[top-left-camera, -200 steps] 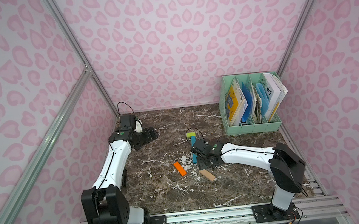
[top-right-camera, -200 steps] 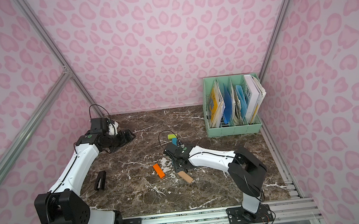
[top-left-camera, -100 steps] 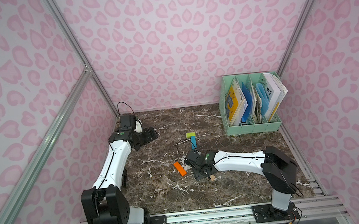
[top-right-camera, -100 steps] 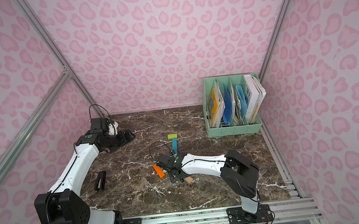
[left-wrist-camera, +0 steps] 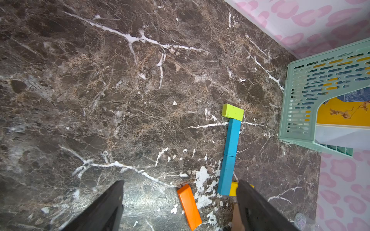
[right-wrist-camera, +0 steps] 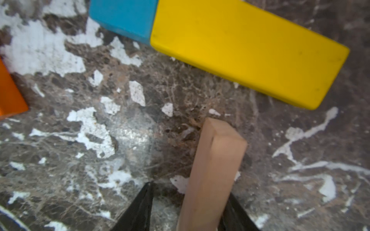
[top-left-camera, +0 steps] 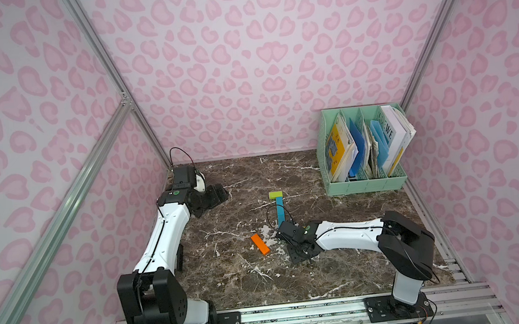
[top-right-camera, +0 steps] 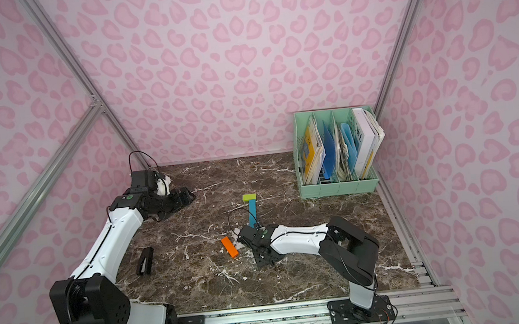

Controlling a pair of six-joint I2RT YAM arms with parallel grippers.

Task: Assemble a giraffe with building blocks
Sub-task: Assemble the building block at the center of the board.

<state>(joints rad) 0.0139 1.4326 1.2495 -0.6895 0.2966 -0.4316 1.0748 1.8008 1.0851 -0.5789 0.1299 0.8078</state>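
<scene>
Beside the yellow block (right-wrist-camera: 250, 50), the right pincer (right-wrist-camera: 190, 190) has quit the neck (top-left-camera: 279, 211) and narrows round the tan block (right-wrist-camera: 212, 170), unclamped; left pincer (left-wrist-camera: 180, 182) gapes: legs begin.

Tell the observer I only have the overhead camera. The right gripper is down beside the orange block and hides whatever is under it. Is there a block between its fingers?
Observer: Yes. The right wrist view shows the tan block between the fingers of the right gripper. There is a gap on one side, so it is not clamped yet.
Operator: I can't find a yellow block anywhere.
Observer: It's hidden from you. In the right wrist view, the yellow block lies flat with one end butting against the blue block.
Operator: Is the left gripper open?
Observer: The left wrist view shows the left gripper with its fingers wide apart, gripping nothing.
</scene>
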